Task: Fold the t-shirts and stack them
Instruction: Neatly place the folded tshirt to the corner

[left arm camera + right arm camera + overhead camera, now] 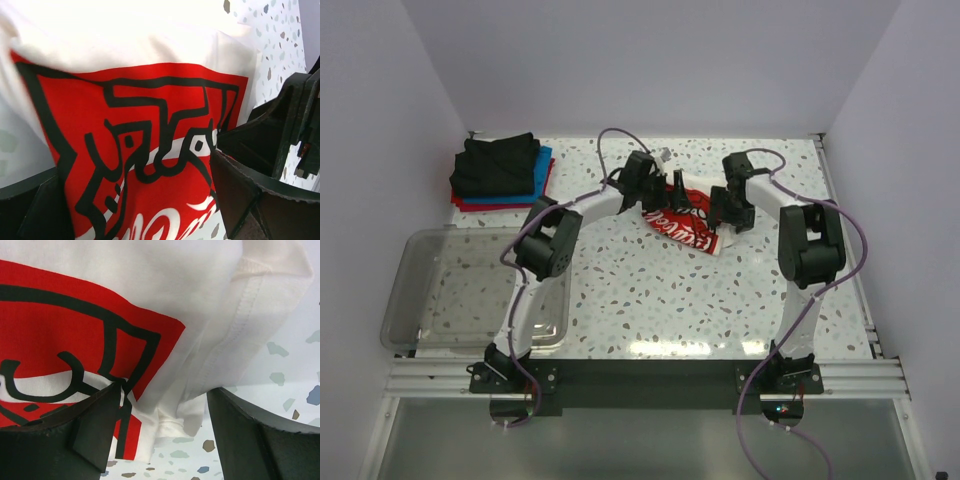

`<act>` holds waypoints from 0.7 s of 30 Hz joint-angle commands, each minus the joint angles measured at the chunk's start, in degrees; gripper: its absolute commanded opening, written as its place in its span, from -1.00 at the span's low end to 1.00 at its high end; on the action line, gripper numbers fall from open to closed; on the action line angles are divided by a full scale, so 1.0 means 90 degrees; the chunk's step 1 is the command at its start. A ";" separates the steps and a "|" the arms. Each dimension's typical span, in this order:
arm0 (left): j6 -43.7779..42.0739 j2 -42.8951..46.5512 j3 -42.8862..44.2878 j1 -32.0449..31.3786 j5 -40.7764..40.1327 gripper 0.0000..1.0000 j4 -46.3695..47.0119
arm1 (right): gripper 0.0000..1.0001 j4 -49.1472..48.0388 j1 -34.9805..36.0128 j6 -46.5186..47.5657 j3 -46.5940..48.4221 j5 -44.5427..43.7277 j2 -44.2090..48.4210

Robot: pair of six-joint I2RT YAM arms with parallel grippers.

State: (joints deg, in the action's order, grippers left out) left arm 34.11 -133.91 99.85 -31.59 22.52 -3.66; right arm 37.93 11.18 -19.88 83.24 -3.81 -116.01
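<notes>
White t-shirt (685, 232) at 12 o'clock: left hand (677, 195) and right hand (724, 210) are released; you aren't pinching both edges.

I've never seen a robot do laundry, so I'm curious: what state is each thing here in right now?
white t-shirt: bunched on the table, red print up, not yet stacked.
folded t-shirts: stacked at the far left, black on top.
clear tub: empty.
left fingers: open, straddling the white t-shirt.
right fingers: partly open, around the shirt's edge.
</notes>
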 commanded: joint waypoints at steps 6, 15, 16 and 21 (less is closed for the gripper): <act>0.0204 -0.0580 0.0106 -0.0523 0.0164 1.00 -0.0560 | 0.48 -0.0172 0.0349 -0.0164 -0.0070 0.0394 -0.0343; 0.0224 -0.0736 0.0311 -0.0620 -0.0148 0.39 -0.0852 | 0.48 -0.0182 0.0398 -0.0203 -0.0089 0.0414 -0.0284; 0.0176 -0.0727 0.0321 -0.0620 -0.0197 0.30 -0.0892 | 0.48 -0.0172 0.0398 -0.0203 -0.0099 0.0414 -0.0265; 0.0097 -0.0727 0.0341 -0.0601 -0.0393 -0.37 -0.1048 | 0.49 -0.0113 0.0398 -0.0223 -0.0177 0.0414 -0.0138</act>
State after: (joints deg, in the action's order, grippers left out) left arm 35.29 -137.21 103.35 -35.33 20.03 -5.54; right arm 37.65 12.12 -20.36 83.24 -3.73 -115.98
